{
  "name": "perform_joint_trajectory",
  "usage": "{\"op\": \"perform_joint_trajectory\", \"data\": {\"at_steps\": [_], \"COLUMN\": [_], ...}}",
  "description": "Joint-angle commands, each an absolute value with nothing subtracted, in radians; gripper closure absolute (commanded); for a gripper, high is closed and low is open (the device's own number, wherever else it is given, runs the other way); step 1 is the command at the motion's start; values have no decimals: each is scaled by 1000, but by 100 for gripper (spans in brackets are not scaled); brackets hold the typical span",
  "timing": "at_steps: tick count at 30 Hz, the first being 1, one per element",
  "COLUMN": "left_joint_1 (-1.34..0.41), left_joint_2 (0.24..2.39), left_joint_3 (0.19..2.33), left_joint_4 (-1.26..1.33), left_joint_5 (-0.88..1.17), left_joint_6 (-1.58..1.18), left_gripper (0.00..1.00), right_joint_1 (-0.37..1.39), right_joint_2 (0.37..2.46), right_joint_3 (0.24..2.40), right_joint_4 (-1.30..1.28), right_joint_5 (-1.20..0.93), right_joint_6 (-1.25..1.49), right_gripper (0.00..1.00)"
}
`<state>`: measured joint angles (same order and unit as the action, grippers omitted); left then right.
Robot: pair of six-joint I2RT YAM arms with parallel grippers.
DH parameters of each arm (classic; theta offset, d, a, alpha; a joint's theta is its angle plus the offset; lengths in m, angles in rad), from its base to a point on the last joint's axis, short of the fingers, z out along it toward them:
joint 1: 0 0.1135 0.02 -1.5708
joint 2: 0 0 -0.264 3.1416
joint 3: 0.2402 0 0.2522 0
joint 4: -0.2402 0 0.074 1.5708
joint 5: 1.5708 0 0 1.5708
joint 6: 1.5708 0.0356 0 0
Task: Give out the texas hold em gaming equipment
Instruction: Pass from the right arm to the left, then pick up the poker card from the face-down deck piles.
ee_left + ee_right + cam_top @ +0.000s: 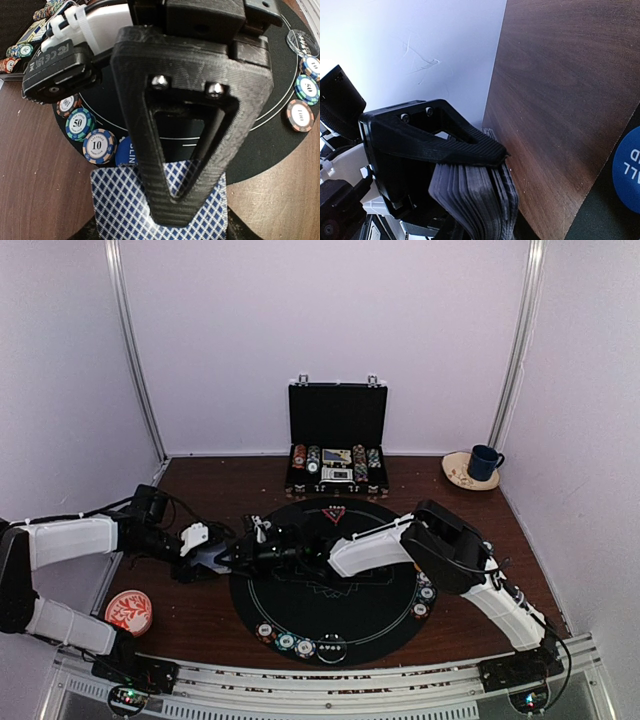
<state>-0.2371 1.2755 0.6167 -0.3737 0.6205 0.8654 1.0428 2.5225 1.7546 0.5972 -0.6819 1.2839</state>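
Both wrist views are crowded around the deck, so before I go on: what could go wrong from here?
1. The deck looks splayed at its edges under the black finger; pulling one card may drag several off or spill the stack.
2. The 10 chip and the blue button disc sit right beside the deck; a sweep or a dropped card could knock them out of place.

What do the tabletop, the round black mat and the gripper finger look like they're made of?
Tabletop: dark wood or wood-look laminate, streaky grain, slight sheen. Round black mat: likely felt or rubber, matte, printed lines. Gripper finger: black plastic, probably 3D-printed, fine ridged layers.
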Motion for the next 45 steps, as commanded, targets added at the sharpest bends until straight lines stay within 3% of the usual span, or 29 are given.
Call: {"op": "perform_joint_trajectory", "data": {"at_steps": [1,12,17,35,45], "left_joint_1": [-238,-237,-238,-237,-237], "left_joint_2": [1259,1252,1249,1234,1233], "left_joint_3": [597,564,554,540,537], "left_joint_4": [-375,-363,-352,-337,-332], "left_joint_5": [609,597,589,583,582], "left_joint_6": [850,845,837,826,820], "left_gripper": [55,64,65,66,66], "right_joint_1": [1040,1040,1037,1021,1020], "right_joint_2": [2502,2490,2470,2390,2362], "right_joint_3": [1817,1838,1833,1755,1732], "right_joint_4": [610,507,404,367,386], "right_joint_5": [-701,-671,-621,-596,-606], "right_joint_6": [1258,1187,1099,1037,1040], "right_gripper": [74,70,76,80,71]}}
